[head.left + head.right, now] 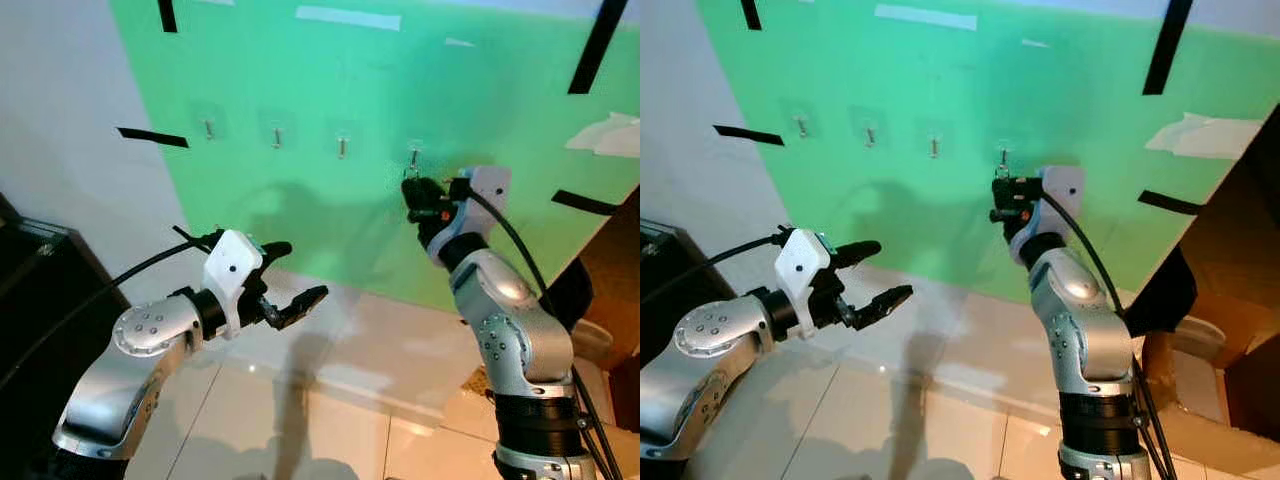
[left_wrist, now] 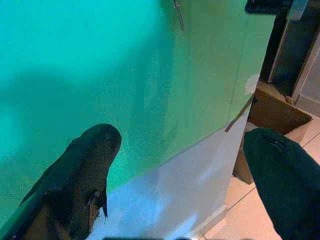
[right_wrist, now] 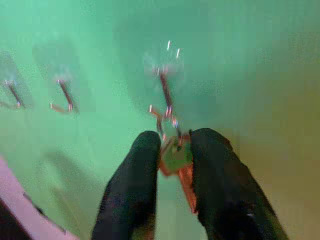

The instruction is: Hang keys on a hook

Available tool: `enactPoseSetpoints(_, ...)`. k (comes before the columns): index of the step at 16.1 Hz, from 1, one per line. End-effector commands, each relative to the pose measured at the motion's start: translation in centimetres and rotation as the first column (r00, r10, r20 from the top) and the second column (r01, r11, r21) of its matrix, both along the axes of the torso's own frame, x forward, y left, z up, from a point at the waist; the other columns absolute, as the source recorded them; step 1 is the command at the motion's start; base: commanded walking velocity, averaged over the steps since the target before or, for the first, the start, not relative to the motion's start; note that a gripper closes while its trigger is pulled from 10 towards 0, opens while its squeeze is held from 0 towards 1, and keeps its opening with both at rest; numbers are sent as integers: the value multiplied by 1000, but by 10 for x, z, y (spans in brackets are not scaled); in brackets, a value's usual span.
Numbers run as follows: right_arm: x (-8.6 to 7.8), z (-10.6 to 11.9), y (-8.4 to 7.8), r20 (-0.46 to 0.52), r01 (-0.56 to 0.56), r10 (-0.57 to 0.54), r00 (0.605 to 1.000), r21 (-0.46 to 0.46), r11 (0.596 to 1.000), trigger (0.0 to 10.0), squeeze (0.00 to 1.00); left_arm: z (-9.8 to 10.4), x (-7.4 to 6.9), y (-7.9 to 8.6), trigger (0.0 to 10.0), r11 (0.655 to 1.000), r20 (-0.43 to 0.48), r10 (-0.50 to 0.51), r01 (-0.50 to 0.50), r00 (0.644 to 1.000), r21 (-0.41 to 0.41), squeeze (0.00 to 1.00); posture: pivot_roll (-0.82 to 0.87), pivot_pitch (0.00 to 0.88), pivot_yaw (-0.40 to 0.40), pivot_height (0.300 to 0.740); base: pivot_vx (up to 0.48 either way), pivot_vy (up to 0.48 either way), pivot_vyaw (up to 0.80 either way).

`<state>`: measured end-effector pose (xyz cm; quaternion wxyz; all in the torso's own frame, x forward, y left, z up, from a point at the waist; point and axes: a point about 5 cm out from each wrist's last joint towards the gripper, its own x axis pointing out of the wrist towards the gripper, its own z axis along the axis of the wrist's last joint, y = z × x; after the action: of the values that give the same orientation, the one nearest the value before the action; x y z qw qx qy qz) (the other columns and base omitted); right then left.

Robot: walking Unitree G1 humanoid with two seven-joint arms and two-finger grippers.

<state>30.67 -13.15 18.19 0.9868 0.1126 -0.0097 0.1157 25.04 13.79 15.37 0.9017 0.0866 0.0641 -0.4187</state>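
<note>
Fingers of right gripper (image 3: 172, 150) pinch keys (image 3: 175, 159) just under rightmost hook (image 3: 166, 95) on green wall; next, slip ring over tip. Left gripper (image 1: 290, 275) spread, idle.

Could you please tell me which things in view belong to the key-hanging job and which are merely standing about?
Job:
keys, pinched in the right gripper
rightmost hook, just above the keys
green wall carrying the hooks

Standing about:
three other hooks
left gripper, open, held away from the wall
cardboard box
black tape strips
</note>
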Motion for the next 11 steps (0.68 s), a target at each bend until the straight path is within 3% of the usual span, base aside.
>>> enactPoseSetpoints(1,-3,7,-5,43,13,-14,999,20,1000,10000,1000,7,0,-2,10000,1000,28,-11,12,1000,-8,0,21,0,8,740,0,0,0)
enactPoseSetpoints(5,-13,16,-7,142,-19,13,990,39,999,10000,1000,7,1,1,10000,1000,35,16,-16,999,-9,0,22,0,10,740,0,0,0)
enactPoseSetpoints(7,-20,13,-2,145,-82,83,986,-13,997,10000,1000,8,2,9,10000,994,62,105,-104,993,-14,0,23,0,10,740,0,0,0)
enactPoseSetpoints(9,-28,-10,-7,80,-20,27,996,-77,997,10000,1000,3,2,20,10000,958,96,280,-284,955,36,0,55,0,-2,740,0,0,800)
enactPoseSetpoints(11,-29,-14,-8,65,4,2,998,-81,997,10000,1000,1,3,21,10000,953,105,289,-297,952,64,0,66,0,-8,740,0,0,800)
